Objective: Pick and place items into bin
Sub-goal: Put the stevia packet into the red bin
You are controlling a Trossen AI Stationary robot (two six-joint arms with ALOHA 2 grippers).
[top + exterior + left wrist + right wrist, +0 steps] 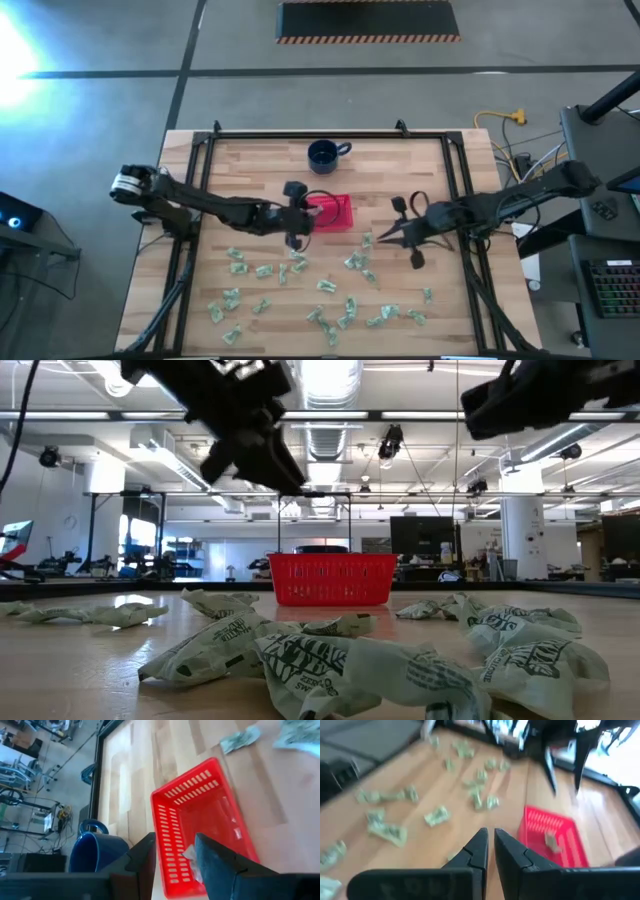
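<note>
The red bin sits mid-table, and in the left wrist view the bin holds a whitish item. My left gripper hovers open over the bin's left rim, its fingers spread above the basket. My right gripper hangs shut above the table, right of the bin, with an item lying just under its tip. In its wrist view the right gripper has nothing between its fingers. Several pale green items lie scattered on the table's near half.
A dark blue mug stands on the table behind the bin, toward the far edge. A black frame borders the tabletop. In the low view, items lie piled close to the near edge, in front of the bin.
</note>
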